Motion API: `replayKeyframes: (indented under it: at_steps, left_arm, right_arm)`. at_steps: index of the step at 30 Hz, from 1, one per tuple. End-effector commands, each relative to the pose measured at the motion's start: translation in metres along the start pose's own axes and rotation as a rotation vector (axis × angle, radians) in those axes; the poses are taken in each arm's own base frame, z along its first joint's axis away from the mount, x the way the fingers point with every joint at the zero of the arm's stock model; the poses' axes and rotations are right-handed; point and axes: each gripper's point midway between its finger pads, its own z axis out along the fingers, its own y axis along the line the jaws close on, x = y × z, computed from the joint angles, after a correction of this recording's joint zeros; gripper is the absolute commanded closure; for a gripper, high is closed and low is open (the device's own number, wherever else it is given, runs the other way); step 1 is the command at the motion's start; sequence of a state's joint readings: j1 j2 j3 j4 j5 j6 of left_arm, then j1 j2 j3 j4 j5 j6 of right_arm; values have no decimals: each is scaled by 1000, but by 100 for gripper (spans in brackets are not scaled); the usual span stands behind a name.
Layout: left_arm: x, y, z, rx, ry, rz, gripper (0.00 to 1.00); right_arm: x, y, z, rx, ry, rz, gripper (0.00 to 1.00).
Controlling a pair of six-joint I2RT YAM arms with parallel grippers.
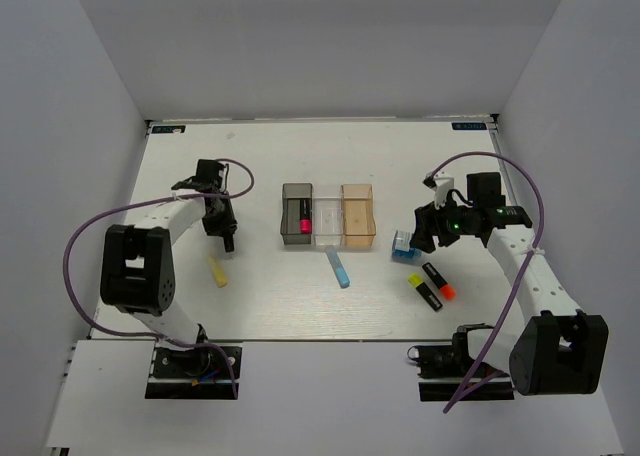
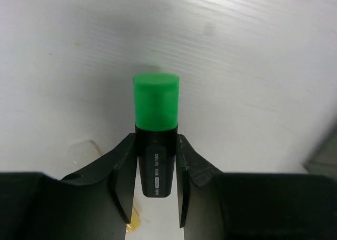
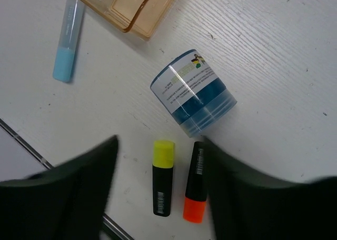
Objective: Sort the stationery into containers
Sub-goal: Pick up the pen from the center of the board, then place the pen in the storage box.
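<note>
The left tool's matte black fingers are pinching the smooth black barrel of a green-capped highlighter from both sides. Its round, flat-topped cap is pointing out over the white, finely grained counter.

The right tool is hanging with its dark fingers spread wide above the counter, gripping nothing. Just beyond them a yellow-capped highlighter and an orange-capped highlighter are lying side by side, close but apart, both with black bodies and white barcode labels. A little farther on, a blue cylinder in glossy clear plastic with a printed label is lying on its side. Beyond it a light blue stick with a clear end is lying near a corner of the translucent orange-tan bin.

From above, a pale yellow stick is lying just beside the left tool. Farther back, the three rectangular bins are sitting joined in a row: the dark grey bin is holding a pink-ended highlighter, with the clear bin in the middle.
</note>
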State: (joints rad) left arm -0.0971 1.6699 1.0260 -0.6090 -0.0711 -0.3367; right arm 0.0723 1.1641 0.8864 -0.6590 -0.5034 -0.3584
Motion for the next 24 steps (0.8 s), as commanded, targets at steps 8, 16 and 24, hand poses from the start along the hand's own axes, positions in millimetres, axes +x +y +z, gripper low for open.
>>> replayKeyframes:
  at_steps: [8, 16, 24]
  left_arm:
    - [-47, -144, -116, 419, -206, 139, 99]
    - [-36, -210, -98, 456, -142, 217, 98]
    - [-19, -220, -71, 418, -109, 249, 83]
  right_arm:
    - [4, -6, -4, 19, 48, -34, 72]
    - [15, -29, -15, 164, 105, -84, 73]
    - [53, -40, -13, 235, 190, -105, 59]
